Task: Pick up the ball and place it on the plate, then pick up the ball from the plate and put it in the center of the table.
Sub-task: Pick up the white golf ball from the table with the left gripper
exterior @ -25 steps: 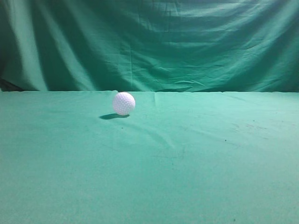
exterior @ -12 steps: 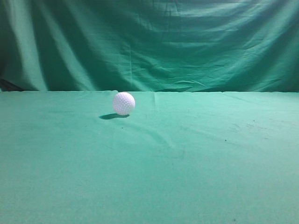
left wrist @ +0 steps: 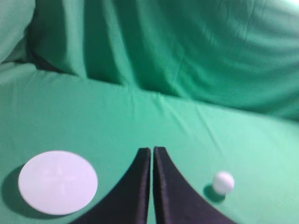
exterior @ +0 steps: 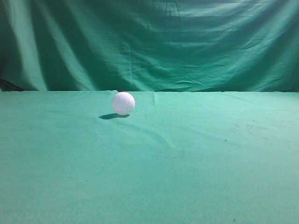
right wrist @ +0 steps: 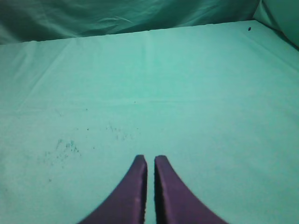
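The white dimpled ball (exterior: 123, 103) rests on the green table (exterior: 187, 163), left of the middle and toward the back. It also shows in the left wrist view (left wrist: 223, 182), to the right of my left gripper (left wrist: 152, 150), which is shut and empty above the cloth. A flat white round plate (left wrist: 58, 182) lies on the table to the left of that gripper. The plate is outside the exterior view. My right gripper (right wrist: 150, 159) is shut and empty over bare cloth. Neither gripper shows in the exterior view.
A draped green cloth backdrop (exterior: 154, 42) hangs behind the table's far edge. Small dark specks (right wrist: 65, 145) mark the cloth ahead and left of the right gripper.
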Available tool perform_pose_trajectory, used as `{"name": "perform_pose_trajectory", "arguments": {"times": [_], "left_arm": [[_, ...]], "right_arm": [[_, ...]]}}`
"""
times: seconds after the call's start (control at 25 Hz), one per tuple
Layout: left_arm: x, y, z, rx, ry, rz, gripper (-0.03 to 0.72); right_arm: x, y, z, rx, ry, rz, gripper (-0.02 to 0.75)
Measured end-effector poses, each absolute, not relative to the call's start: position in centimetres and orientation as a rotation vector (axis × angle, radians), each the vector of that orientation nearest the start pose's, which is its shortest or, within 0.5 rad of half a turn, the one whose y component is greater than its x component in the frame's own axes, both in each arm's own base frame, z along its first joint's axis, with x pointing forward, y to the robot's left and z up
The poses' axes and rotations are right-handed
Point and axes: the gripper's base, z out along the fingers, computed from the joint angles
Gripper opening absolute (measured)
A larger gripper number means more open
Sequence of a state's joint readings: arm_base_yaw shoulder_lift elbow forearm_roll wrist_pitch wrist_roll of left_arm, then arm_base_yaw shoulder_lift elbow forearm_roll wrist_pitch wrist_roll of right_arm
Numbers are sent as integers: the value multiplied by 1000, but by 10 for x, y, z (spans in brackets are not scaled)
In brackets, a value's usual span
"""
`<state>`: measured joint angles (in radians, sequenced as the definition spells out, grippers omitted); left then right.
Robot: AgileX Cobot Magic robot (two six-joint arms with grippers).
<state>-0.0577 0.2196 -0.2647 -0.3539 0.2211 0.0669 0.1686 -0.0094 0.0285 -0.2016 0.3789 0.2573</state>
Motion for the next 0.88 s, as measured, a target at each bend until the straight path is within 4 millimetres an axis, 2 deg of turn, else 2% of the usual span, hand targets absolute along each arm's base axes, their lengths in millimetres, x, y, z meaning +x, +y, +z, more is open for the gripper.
{"name": "perform_pose_trajectory", "arguments": {"times": [0.12,0.24,0.48,0.68,0.88], "left_arm": [[86,-16,275,-3,1820,-255,0],[105,-22,268,74,1962,-262,0],[132,-31,257,-12,2088,-384,0],[161,-49,274,305,2235,-443,0],[212,-70,280,498,2377,-540,0]], "right_arm": [[53,2,171,-41,1874,95,48],[53,2,171,-41,1874,95,48],[53,2,171,-41,1874,95,48],[53,2,171,-41,1874,95,48],[53,2,171,-41,1874,95,48]]}}
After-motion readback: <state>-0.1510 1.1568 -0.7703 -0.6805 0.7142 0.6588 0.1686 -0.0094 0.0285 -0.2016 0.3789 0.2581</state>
